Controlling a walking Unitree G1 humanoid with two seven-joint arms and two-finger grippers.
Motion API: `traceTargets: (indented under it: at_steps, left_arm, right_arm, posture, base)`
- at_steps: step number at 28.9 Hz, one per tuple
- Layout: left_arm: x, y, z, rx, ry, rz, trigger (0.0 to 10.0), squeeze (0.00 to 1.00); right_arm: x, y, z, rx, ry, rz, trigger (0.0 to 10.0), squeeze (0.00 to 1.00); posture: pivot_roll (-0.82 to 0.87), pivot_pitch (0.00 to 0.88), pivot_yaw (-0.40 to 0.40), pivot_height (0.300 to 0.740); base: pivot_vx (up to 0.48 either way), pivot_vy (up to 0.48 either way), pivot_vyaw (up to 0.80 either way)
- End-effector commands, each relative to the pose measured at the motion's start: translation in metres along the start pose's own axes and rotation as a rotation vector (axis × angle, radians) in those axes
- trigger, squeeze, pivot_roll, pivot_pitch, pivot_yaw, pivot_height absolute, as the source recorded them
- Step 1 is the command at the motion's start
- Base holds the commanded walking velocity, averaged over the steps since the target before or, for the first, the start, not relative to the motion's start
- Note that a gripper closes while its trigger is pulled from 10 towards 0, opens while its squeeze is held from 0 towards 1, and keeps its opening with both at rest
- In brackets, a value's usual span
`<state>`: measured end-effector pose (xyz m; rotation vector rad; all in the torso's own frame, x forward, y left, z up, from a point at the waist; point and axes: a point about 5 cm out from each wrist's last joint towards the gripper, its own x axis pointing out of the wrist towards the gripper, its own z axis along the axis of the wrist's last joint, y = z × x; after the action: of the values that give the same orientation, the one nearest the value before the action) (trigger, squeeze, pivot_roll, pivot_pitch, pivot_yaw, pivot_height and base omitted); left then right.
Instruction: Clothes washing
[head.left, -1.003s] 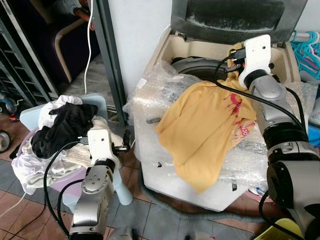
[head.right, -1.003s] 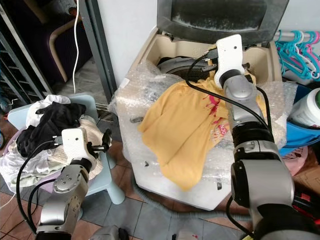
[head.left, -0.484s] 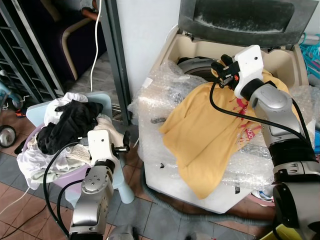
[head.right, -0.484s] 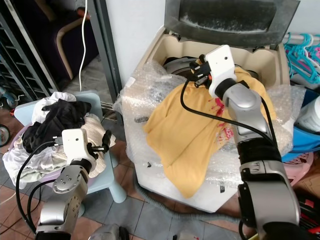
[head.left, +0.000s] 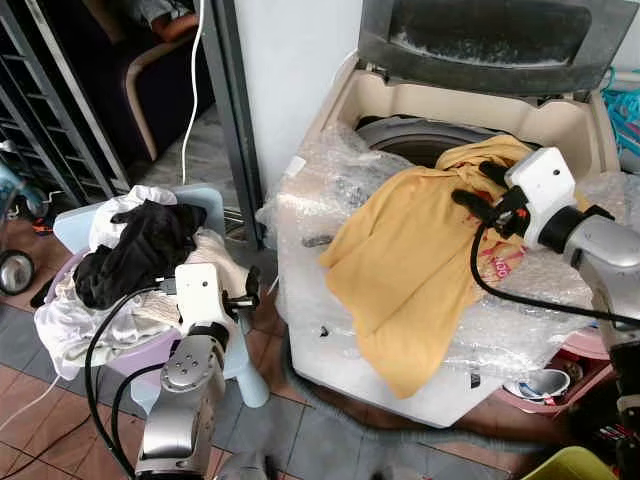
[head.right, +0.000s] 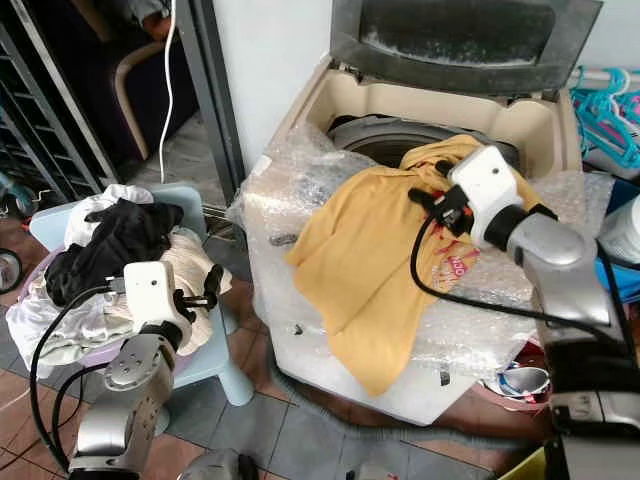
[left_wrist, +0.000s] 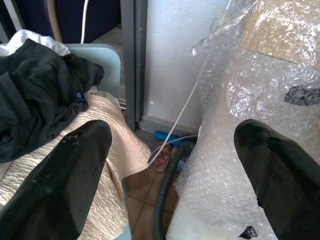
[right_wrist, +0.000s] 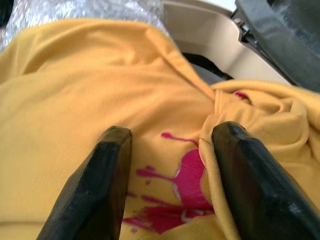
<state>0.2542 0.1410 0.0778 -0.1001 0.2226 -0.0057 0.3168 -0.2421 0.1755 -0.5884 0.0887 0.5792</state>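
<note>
A yellow shirt (head.left: 400, 250) with a pink print hangs over the front of the bubble-wrapped washing machine (head.left: 370, 95). Its upper part is bunched at the edge of the tub. My right gripper (head.left: 476, 183) hovers open just over the shirt, and the pink print (right_wrist: 190, 175) lies between its fingers (right_wrist: 107, 165). My left gripper (head.left: 250, 287) is open and low, between the machine and a pile of laundry (head.left: 110, 300) on a light blue chair (head.left: 205, 200). A black garment (head.left: 140, 245) lies on top of the pile, beside a cream cloth (left_wrist: 117, 150).
The machine's dark lid (head.left: 490, 40) stands open at the back. A grey door post (head.left: 225, 110) and a white cable (head.left: 190, 90) rise between the chair and the machine. A grey hose (head.left: 330, 405) runs along the tiled floor. Teal hangers (head.right: 605, 100) hang at the far right.
My right gripper has come back from the tub's rim, down and to the right, onto the shirt's print. The shirt's top is now bunched at the tub's edge. The left arm has stayed put.
</note>
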Motion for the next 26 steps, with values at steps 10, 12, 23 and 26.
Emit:
traceTargets:
  at_steps: [10,12,23,26]
  left_arm:
    - [0.0,-0.001,0.004,0.01,-0.009,-0.003,10.0,0.0]
    - [0.0,-0.001,0.004,0.01,-0.011,0.001,10.0,0.0]
    - [0.0,-0.001,0.004,0.001,-0.008,0.008,10.0,0.0]
    - [0.0,-0.002,0.004,0.001,-0.003,0.005,10.0,0.0]
  right_arm:
    - [0.017,0.01,-0.022,0.009,0.161,-0.124,0.0,0.0]
    - [0.019,0.014,-0.026,0.054,0.174,-0.121,0.0,0.0]
    - [0.023,0.017,-0.038,0.234,0.214,-0.136,0.0,0.0]
    - [0.023,0.016,-0.04,0.296,0.226,-0.154,0.0,0.0]
  posture:
    - [-0.04,0.0,0.015,0.74]
    - [-0.04,0.0,0.013,0.74]
    - [-0.04,0.0,0.006,0.74]
    - [-0.04,0.0,0.006,0.74]
  base:
    - [0.0,0.0,0.0]
    - [0.0,0.0,0.0]
    - [0.0,0.0,0.0]
    - [0.0,0.0,0.0]
